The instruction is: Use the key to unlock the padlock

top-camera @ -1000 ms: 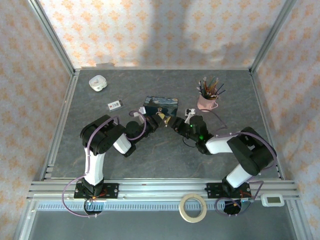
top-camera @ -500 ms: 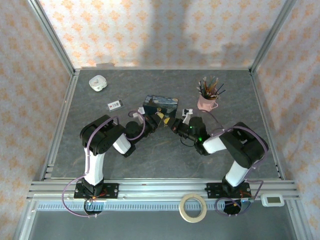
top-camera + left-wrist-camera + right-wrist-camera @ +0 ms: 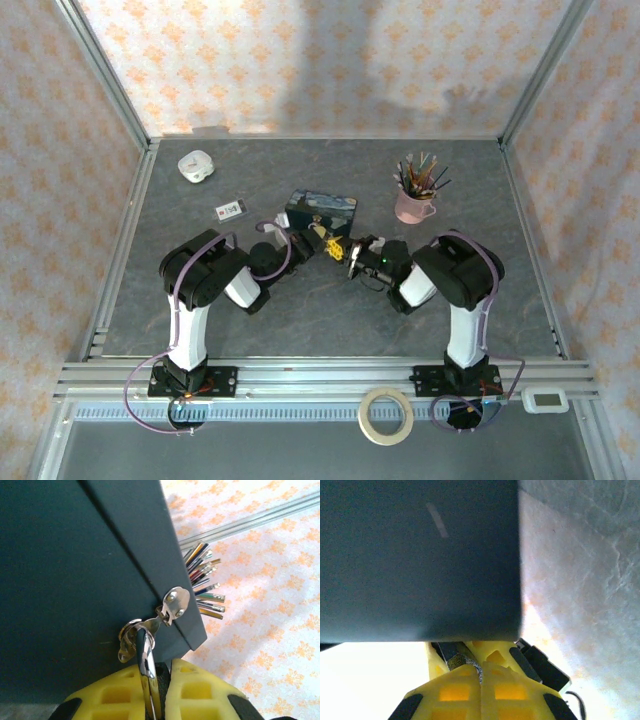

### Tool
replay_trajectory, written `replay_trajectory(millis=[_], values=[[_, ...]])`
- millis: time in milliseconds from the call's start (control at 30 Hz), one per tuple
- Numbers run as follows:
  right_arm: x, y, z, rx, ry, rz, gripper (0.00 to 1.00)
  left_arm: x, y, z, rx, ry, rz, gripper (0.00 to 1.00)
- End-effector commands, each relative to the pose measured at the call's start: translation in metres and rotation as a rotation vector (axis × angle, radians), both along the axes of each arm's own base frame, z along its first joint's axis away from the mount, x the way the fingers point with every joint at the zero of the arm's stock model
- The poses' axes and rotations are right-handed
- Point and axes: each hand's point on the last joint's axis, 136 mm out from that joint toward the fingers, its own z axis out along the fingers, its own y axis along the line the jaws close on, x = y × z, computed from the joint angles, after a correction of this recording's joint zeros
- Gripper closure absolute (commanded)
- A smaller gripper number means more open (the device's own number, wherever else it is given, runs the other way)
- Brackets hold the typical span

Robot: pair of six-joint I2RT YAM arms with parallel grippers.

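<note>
The padlock [image 3: 144,656] hangs by its silver shackle from the hasp [image 3: 172,605] on the dark wall of the blue tin [image 3: 322,210]. My left gripper [image 3: 162,669] is shut on the padlock's dark body, with the shackle rising between its yellow fingers. In the top view the left gripper [image 3: 333,247] sits at the middle of the tin's front. My right gripper [image 3: 352,260] meets it tip to tip from the right. In the right wrist view my right gripper [image 3: 481,672] is shut on a thin silvery key [image 3: 480,673]. The key reaches the padlock's body [image 3: 455,660] under the tin's wall.
A pink cup of pencils [image 3: 415,203] stands right of the tin, its pencils [image 3: 205,580] showing past the tin's corner. A white tag [image 3: 230,210] and a white round case [image 3: 196,165] lie at the back left. A tape roll [image 3: 386,415] rests on the near rail.
My right arm has swung left and folded in towards the left gripper, and its jaws have closed on the key. The left gripper has kept its place and its hold.
</note>
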Motion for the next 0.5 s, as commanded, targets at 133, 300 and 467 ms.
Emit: replay_trajectory(millis=[133, 300, 467], values=[[-0.007, 0.008, 0.122, 0.471, -0.09, 0.065, 1.0, -0.04, -0.037, 0.08, -0.095, -0.359, -0.225, 1.0], [-0.005, 0.008, 0.106, 0.405, -0.126, 0.051, 1.0, -0.034, -0.031, 0.076, -0.111, -0.32, -0.186, 1.0], [0.0, 0.007, 0.068, 0.224, -0.206, 0.029, 0.87, -0.024, -0.013, 0.062, -0.119, -0.244, -0.084, 1.0]])
